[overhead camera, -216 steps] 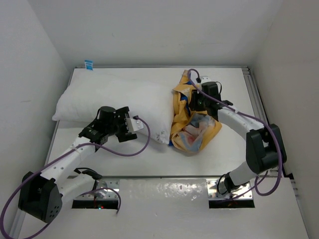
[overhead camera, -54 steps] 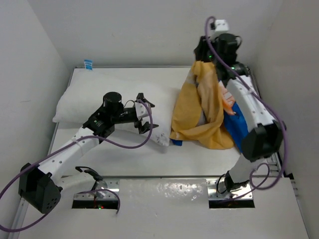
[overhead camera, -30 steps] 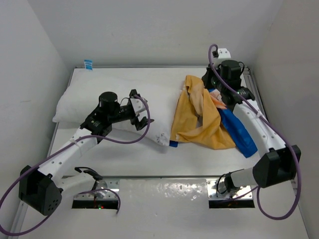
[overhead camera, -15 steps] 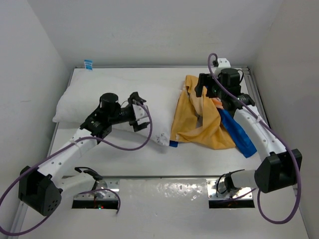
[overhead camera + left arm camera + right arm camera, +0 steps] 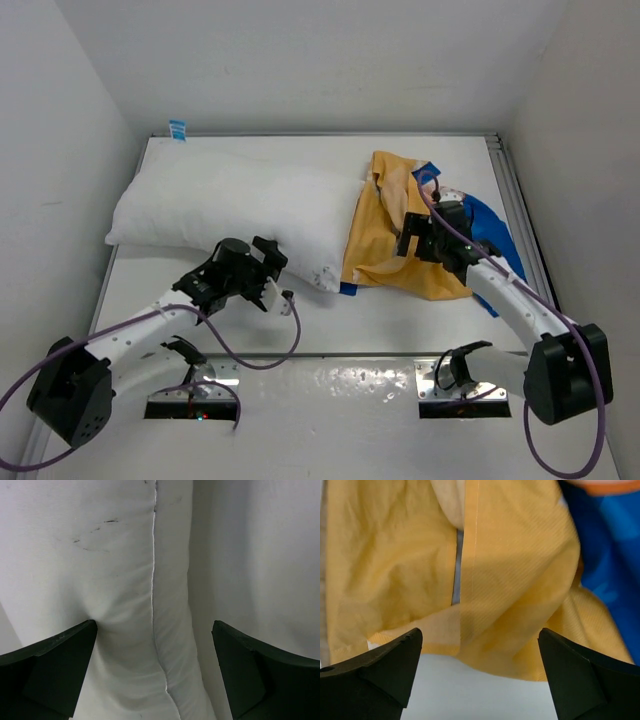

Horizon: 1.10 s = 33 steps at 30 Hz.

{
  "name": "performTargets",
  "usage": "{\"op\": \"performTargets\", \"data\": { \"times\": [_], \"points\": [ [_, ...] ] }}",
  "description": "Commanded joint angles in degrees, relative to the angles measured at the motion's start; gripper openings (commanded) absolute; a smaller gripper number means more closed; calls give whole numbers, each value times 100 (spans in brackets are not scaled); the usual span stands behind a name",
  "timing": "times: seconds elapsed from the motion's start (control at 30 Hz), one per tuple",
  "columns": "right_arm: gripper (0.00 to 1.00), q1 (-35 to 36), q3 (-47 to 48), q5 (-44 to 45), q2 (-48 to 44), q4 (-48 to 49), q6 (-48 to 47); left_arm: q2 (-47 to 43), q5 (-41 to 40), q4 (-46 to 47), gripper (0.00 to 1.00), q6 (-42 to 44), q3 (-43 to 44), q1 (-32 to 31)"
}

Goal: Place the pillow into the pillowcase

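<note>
The plump white pillow (image 5: pixel 230 200) lies across the left and middle of the table, a small blue tag (image 5: pixel 178 129) at the table's far left corner. The pillowcase (image 5: pixel 390 235) is crumpled to its right, orange-yellow side up, with the blue side (image 5: pixel 492 225) showing at the right. My left gripper (image 5: pixel 272 272) is open at the pillow's near edge; in the left wrist view the pillow (image 5: pixel 125 555) seam runs between the fingers of the gripper (image 5: pixel 155 675). My right gripper (image 5: pixel 408 236) hangs open over the orange fabric (image 5: pixel 510 580), holding nothing.
White walls close in the table on three sides. A metal rail (image 5: pixel 518 210) runs along the right edge. Bare white table (image 5: pixel 400 320) lies between the pillowcase and the arm bases. The right wrist view shows bare table (image 5: pixel 470 695) below the fabric's hem.
The right gripper opened, let go of the lifted pillowcase and moved toward the near side; the fabric settled on the table. The left arm drew back to the pillow's near edge, its jaws staying open.
</note>
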Motion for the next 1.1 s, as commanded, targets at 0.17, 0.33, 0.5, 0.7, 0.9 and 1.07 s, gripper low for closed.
{"op": "performTargets", "data": {
  "times": [0.17, 0.33, 0.5, 0.7, 0.9, 1.07],
  "points": [
    [92, 338, -643, 43, 84, 908, 1133, 846, -568, 2208, 100, -46, -260, -57],
    [73, 356, -933, 122, 392, 1383, 1407, 1164, -665, 3059, 100, -99, -531, 30],
    [21, 286, -1013, 254, 664, 1850, 1214, 1279, -621, 3150, 4, -589, -287, 171],
    [0, -4, -451, 289, 586, 1762, 301, 1077, -814, 2774, 0, -2390, 1029, 513],
    [0, 66, 455, 175, 533, 1078, -1062, 673, -410, 2482, 0, -2797, 1762, 357],
    [0, 189, 482, 17, 226, 804, -1212, 707, -400, 2306, 0, -2683, 2096, -390]
  ]
}}
